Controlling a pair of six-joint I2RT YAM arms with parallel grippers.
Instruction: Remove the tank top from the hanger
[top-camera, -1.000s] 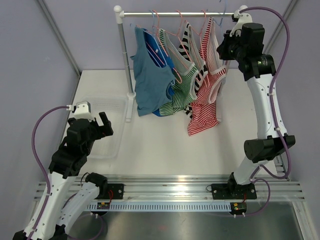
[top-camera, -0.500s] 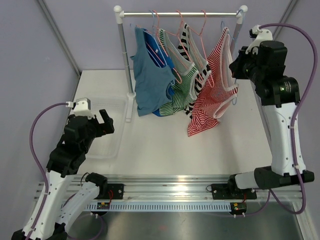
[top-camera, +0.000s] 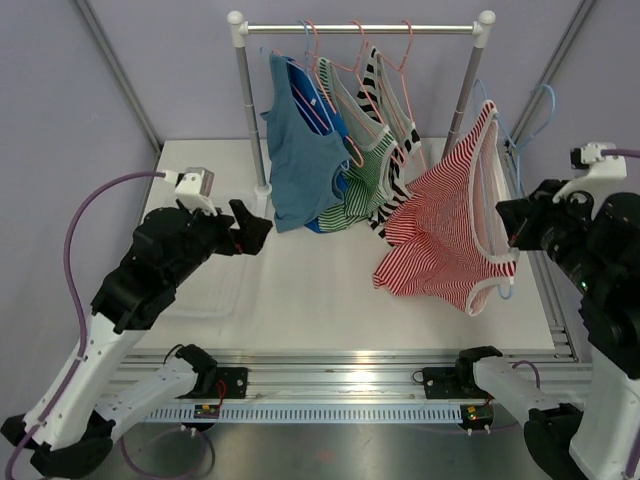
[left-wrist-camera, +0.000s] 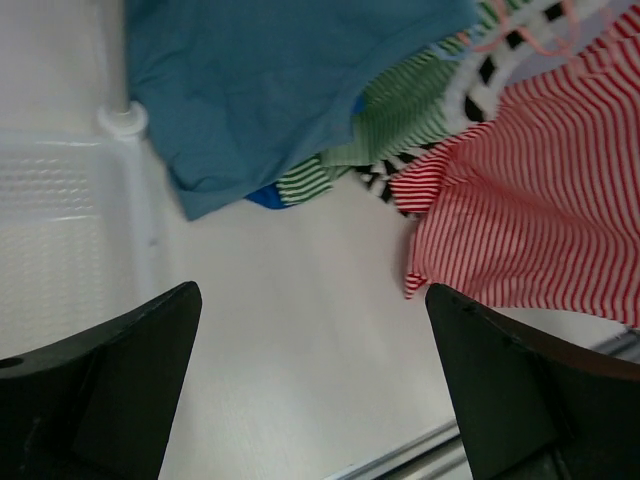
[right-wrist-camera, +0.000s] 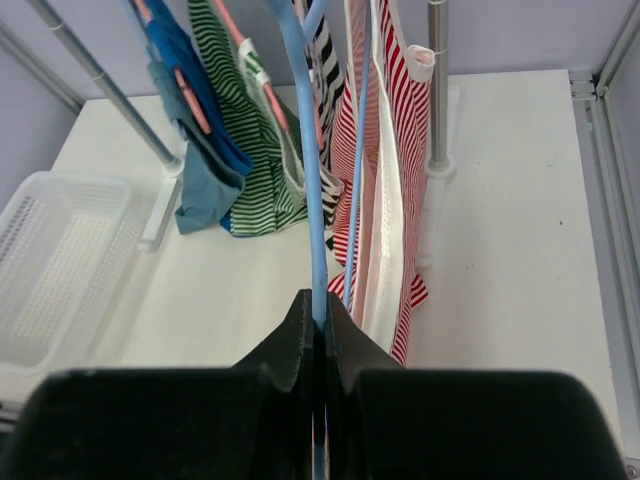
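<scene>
The right gripper (right-wrist-camera: 315, 312) is pinched tight on the thin blue hanger (right-wrist-camera: 318, 230), whose wire rises straight out from between the closed fingers. The red-and-white striped tank top (top-camera: 440, 235) is still on that hanger, draped just ahead of the fingertips and spreading away from them toward the middle of the table (top-camera: 320, 300). The hanger's hook is apart from the rack rail (top-camera: 360, 28), which stands farther ahead of this gripper, beyond the garment. On the rail, past the tank top, hang a green striped top (top-camera: 360, 185), a black-and-white striped top (top-camera: 378, 75) and a blue top (top-camera: 300, 160). The left gripper (left-wrist-camera: 310, 290) is spread wide with nothing between its fingers, hovering above the table. The tank top's lower edge lies ahead of it and to its right, near but not touching; the blue top is ahead and slightly left, and the white plastic basket (left-wrist-camera: 60, 230) sits to its left.
</scene>
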